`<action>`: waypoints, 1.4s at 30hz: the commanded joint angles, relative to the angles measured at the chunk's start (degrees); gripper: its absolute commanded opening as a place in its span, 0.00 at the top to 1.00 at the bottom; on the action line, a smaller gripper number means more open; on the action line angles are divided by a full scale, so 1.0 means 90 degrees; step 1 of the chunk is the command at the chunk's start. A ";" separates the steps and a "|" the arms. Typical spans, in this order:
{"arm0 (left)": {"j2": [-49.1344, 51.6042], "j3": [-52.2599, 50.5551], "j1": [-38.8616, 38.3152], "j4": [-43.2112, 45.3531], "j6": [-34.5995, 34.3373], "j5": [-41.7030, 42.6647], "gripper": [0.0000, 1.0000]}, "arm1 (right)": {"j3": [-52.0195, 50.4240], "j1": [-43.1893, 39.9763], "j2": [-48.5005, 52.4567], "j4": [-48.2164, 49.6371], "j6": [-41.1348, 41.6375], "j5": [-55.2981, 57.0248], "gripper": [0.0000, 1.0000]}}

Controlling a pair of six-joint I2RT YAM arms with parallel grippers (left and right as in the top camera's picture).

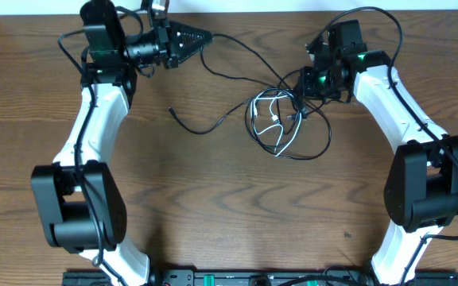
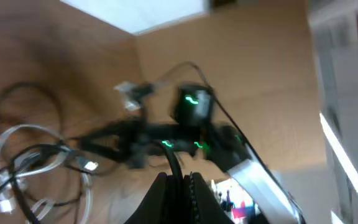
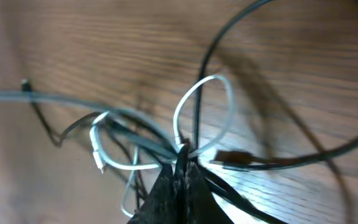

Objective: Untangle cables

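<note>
Black cables (image 1: 205, 131) and one white cable (image 1: 272, 121) are seen tangled together on the brown wooden bench (image 1: 229, 214).

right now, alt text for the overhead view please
From above, a tangle of thin black cables and a white cable lies right of centre on a wooden table. The right gripper is shut on the tangle. The left gripper, upper left, is shut on a black cable running to it.

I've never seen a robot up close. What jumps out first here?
A knot of black cables and one white cable lies right of centre. The right claw pinches it, while the left claw, at the back left, grips one black cable running from it.
</note>
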 commanded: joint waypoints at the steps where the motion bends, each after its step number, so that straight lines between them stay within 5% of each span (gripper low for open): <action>1: 0.0092 -0.0032 0.0097 -0.1936 0.1598 -0.1936 0.93 | 0.0146 -0.0015 -0.0437 -0.0066 -0.0335 -0.0697 0.99; 7: 0.0090 -0.0032 0.0056 -0.4835 0.3050 -0.4189 0.93 | 0.0163 -0.0148 -0.0901 -0.0262 -0.0505 -0.0622 0.99; 14: 0.0090 -0.0032 0.0056 -0.6331 0.4046 -0.5695 0.93 | 0.0935 -0.1200 -0.1722 -0.0097 -0.0668 -0.2514 0.99; 24: 0.0090 -0.0032 0.0056 -0.7113 0.4692 -0.6921 0.92 | 0.1248 -0.2669 -0.2657 -0.0172 -0.0141 -0.2329 0.99; 29: 0.0046 -0.0029 0.0034 -0.7135 0.5090 -0.6846 0.93 | 0.1241 -0.2487 -0.2487 -0.0750 -0.0440 -0.2110 0.98; 35: -0.0797 -0.0029 -0.0372 -0.7184 0.5527 -0.6853 0.92 | 0.1239 -0.2081 -0.2152 -0.1158 -0.0746 -0.1598 0.71; 39: -0.1324 -0.0029 -0.1188 -0.7162 0.5523 -0.6853 0.65 | 0.1236 -0.1996 -0.2035 -0.1258 -0.0789 -0.1331 0.59; 42: -0.1207 -0.0032 -0.1685 -0.7009 0.5523 -0.6875 0.55 | 0.1234 -0.1989 -0.2018 -0.1401 -0.0799 -0.1110 0.55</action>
